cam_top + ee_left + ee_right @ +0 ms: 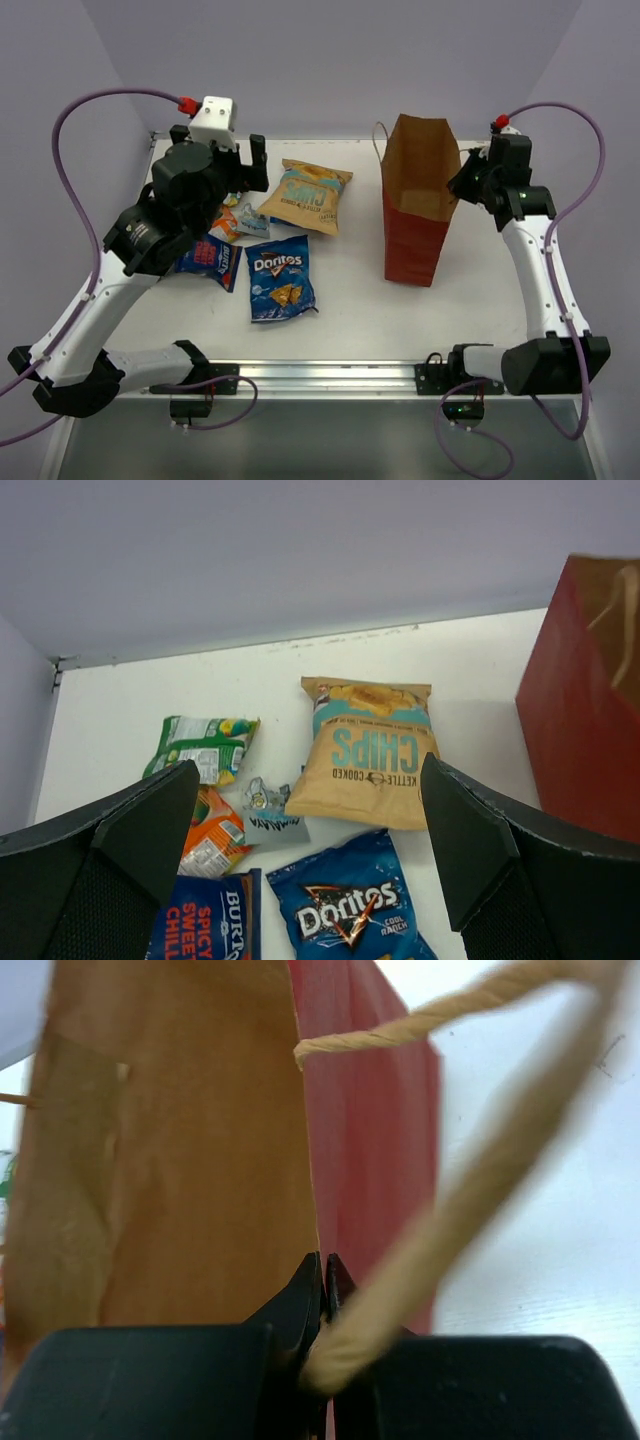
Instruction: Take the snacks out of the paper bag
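Showing Doritos Cool Ranch pack (pixel 352 912), Kettle Cooked Chips pack (pixel 368 755), left jaws spread, right jaws pinching paper bag (pixel 410 240).

The paper bag (pixel 415 180) I hold is dull paper, its handle (pixel 465 1200) rough twisted paper; the snacks (pixel 282 275) look shiny.
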Motion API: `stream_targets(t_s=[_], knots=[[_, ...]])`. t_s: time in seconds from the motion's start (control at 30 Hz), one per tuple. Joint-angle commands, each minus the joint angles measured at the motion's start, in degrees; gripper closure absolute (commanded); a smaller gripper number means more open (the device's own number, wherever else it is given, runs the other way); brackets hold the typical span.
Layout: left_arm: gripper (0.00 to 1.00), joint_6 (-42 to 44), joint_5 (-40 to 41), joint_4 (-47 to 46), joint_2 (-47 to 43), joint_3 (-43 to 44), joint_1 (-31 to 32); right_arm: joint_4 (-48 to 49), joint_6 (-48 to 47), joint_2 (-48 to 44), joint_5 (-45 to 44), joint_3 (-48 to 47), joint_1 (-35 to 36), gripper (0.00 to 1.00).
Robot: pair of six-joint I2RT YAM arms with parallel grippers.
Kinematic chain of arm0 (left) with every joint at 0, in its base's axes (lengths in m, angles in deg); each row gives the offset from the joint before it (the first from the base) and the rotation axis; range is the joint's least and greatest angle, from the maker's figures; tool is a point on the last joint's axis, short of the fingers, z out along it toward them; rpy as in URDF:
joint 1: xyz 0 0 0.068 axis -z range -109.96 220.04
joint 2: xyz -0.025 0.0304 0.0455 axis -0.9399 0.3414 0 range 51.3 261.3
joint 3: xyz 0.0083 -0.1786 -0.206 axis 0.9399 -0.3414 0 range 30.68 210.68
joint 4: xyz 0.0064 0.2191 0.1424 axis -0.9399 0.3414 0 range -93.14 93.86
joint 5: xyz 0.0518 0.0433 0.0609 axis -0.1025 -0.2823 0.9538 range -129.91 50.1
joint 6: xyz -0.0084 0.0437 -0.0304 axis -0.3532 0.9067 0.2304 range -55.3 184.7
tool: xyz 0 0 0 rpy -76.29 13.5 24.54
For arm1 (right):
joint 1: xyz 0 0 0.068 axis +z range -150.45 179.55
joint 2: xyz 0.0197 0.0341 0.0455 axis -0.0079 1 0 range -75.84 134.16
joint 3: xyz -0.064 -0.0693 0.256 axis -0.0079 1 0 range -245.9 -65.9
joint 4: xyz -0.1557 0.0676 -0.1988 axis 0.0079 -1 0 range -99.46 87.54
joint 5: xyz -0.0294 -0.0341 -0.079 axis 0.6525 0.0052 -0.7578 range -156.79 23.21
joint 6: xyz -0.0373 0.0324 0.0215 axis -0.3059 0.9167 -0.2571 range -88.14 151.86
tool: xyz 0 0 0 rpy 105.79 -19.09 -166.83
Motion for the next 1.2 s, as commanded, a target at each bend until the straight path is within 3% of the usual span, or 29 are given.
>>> stream_targets(t_s=[0.0,0.17,0.2,0.27,0.3,0.33,0.4,0.43,0.53,0.8,0.97,1.17], knots=[[0.00,2.72,2.64,-3.35,0.75,3.48,-0.30,3.28,2.17,2.69,4.83,-1.26,-1.58,1.00],[0.00,3.43,5.91,-3.34,1.28,3.31,-1.09,5.14,-0.21,7.25,5.89,0.06,-1.76,1.00],[0.00,3.60,5.91,-3.44,1.28,3.22,-1.52,5.05,-0.73,7.61,5.36,0.15,-1.76,0.94],[0.00,3.52,5.74,-3.18,1.55,3.22,-2.05,5.05,-1.35,7.27,4.75,0.58,-1.76,0.79],[0.00,3.34,5.56,-3.00,1.81,3.14,-2.32,4.79,-1.88,6.74,3.70,0.76,-1.76,0.61],[0.00,3.26,5.47,-2.91,1.90,3.22,-2.49,4.35,-2.14,6.04,2.91,0.50,-1.76,0.51],[0.00,3.25,5.30,-2.56,1.90,3.40,-2.58,2.78,-3.54,3.77,1.67,-0.20,-1.76,0.38],[0.00,3.25,5.21,-2.56,1.81,3.57,-2.58,2.07,-3.99,2.71,0.01,-1.16,-1.76,0.24],[0.00,3.52,5.21,-2.30,1.64,4.71,-2.67,-0.39,-5.75,-1.69,-2.71,-3.80,-1.76,0.01],[0.00,4.74,5.56,-0.01,-0.47,8.75,-2.67,-6.11,-9.70,-14.07,-5.10,-12.06,-1.76,0.01],[0.00,7.73,6.52,1.92,-4.16,9.99,-2.67,-0.85,-14.17,-27.85,-7.03,-10.23,-1.76,0.01],[0.00,12.47,6.18,2.01,-12.07,7.01,-2.67,2.58,-19.89,-37.80,-6.42,-8.56,-1.76,0.01]])
